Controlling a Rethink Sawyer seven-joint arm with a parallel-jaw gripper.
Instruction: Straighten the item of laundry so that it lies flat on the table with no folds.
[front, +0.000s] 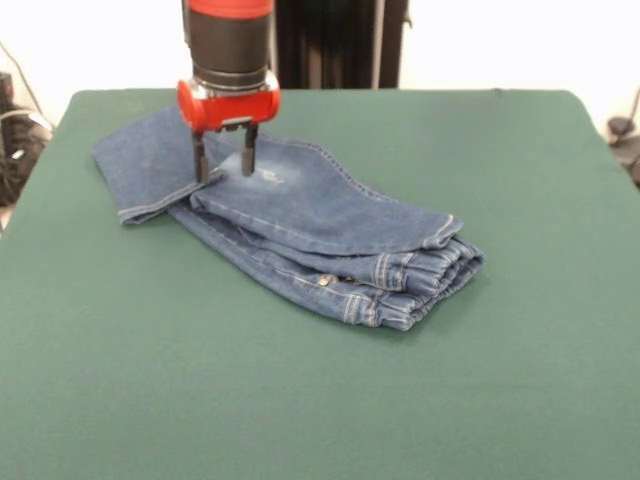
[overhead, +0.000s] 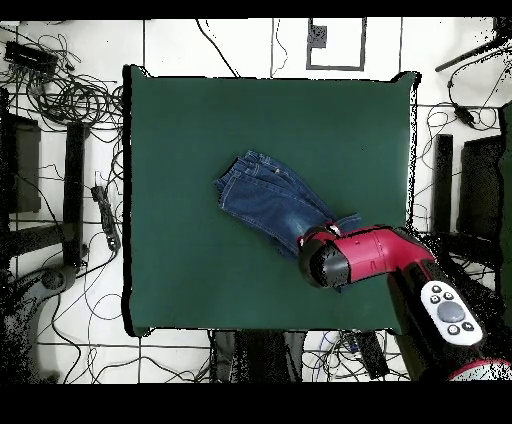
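The blue denim jeans (front: 300, 230) lie folded over on themselves on the dark green table (front: 320, 400), left of centre. The gathered waistband is bunched at the right end and a leg end spreads out to the far left. My gripper (front: 224, 165) points straight down over the left part of the jeans. Its two fingers (front: 248, 152) stand apart, open, with the tips down at the fabric by the upper layer's fold edge. In the overhead view the jeans (overhead: 265, 200) lie right of the table's (overhead: 200, 130) middle, and the red arm head (overhead: 335, 258) covers their lower right end and hides the gripper.
The black pedestal (front: 340, 40) stands behind the table's far edge. Cables and dark gear (overhead: 60, 100) lie on the floor round the table. The arm's black and red body (overhead: 440, 310) reaches in over the table's lower right corner.
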